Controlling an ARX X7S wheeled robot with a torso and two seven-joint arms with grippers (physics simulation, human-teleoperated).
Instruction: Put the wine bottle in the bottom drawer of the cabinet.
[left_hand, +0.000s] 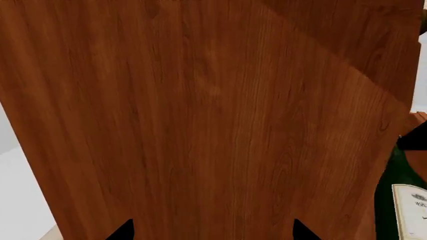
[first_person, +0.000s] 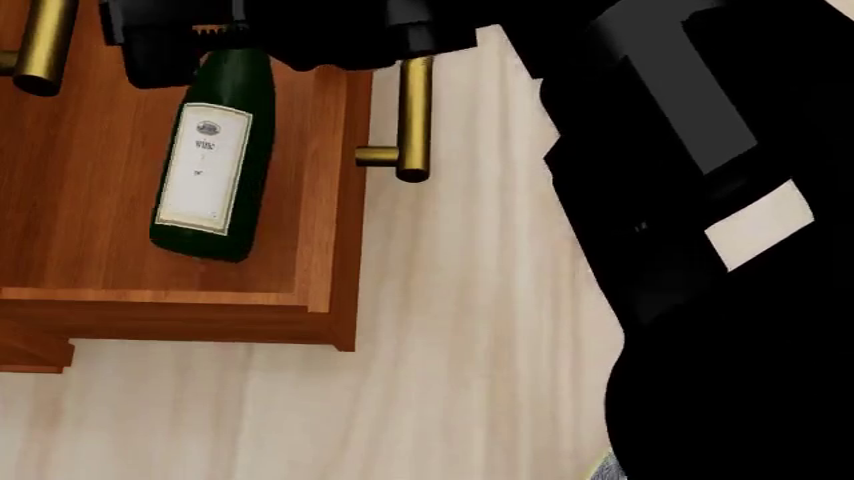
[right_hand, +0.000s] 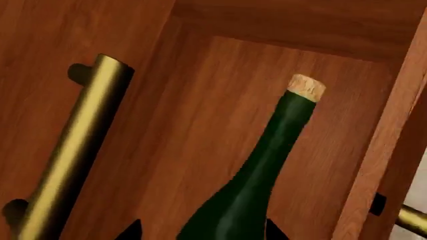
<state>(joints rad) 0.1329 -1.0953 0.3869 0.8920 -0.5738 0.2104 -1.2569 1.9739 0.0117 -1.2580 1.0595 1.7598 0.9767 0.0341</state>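
Lying on its side on the floor of the open bottom drawer (first_person: 80, 200), the wine bottle (first_person: 207, 160) has its base toward the drawer's near edge and its neck pointing to the far edge.

Nearest the head camera is pale plank flooring (first_person: 454, 380), with a black arm link (first_person: 721, 250) covering the right of that view. Next comes the drawer's near side wall, meeting the drawer front at the near right corner. The bottle rests well inside, closer to the front wall than to the cabinet (left_hand: 200, 125), its white label (first_person: 203, 170) facing up. Outside the front wall stands the brass bar handle (first_person: 415, 115).

Farther on, black arm parts hide the bottle's neck in the head view. The right wrist view shows the neck and tan cork (right_hand: 305, 86) pointing toward the drawer's far corner. The right gripper (right_hand: 200, 230) has one fingertip on each side of the bottle's shoulder; I cannot tell whether it squeezes the glass. An upper drawer's handle (right_hand: 73, 150) hangs above.

The left gripper (left_hand: 213, 232) faces the cabinet's wooden panel, fingertips spread wide, holding nothing; the bottle's label shows at that view's edge.
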